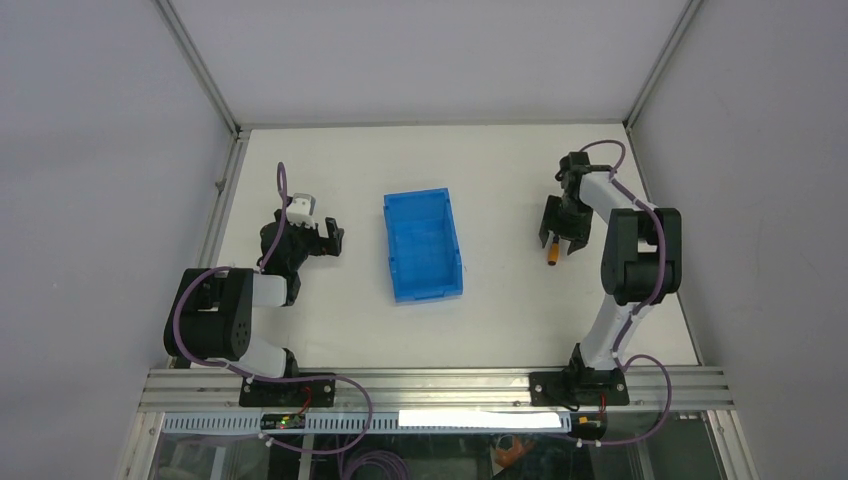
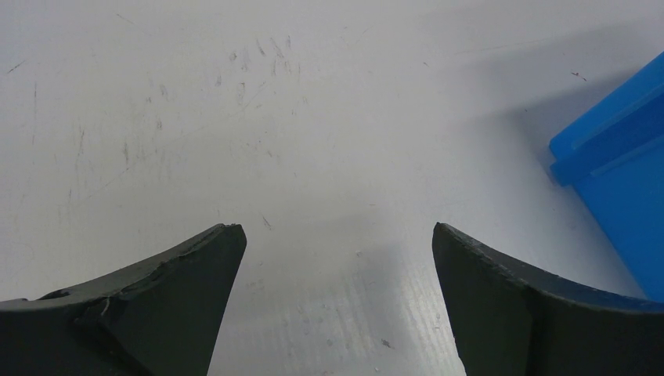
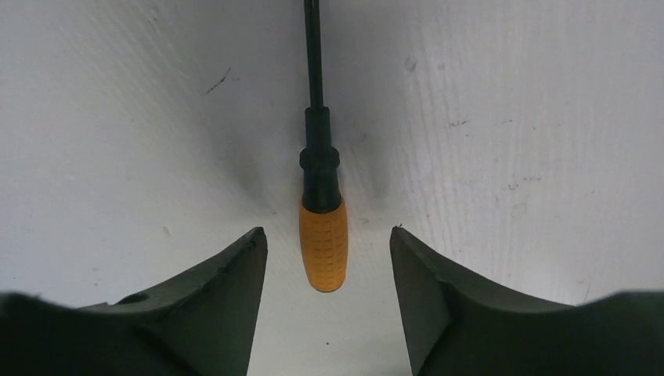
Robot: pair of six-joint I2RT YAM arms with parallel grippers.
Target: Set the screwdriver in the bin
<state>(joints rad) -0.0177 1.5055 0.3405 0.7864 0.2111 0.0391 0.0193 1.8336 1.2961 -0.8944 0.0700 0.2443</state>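
Note:
The screwdriver (image 3: 322,243) lies flat on the white table, its orange handle toward the camera and its thin black shaft pointing away. My right gripper (image 3: 327,230) is open, with a fingertip on each side of the handle end and a gap on both sides. In the top view only the orange handle (image 1: 553,262) shows below the right gripper (image 1: 560,245). The blue bin (image 1: 425,250) stands empty at mid-table. My left gripper (image 1: 335,238) is open and empty just left of the bin. In the left wrist view the left gripper (image 2: 337,235) is over bare table, the bin's corner (image 2: 618,157) at right.
Metal frame rails (image 1: 215,215) and grey walls close in the table on the left, back and right. The arm bases sit on an aluminium rail (image 1: 430,385) at the near edge.

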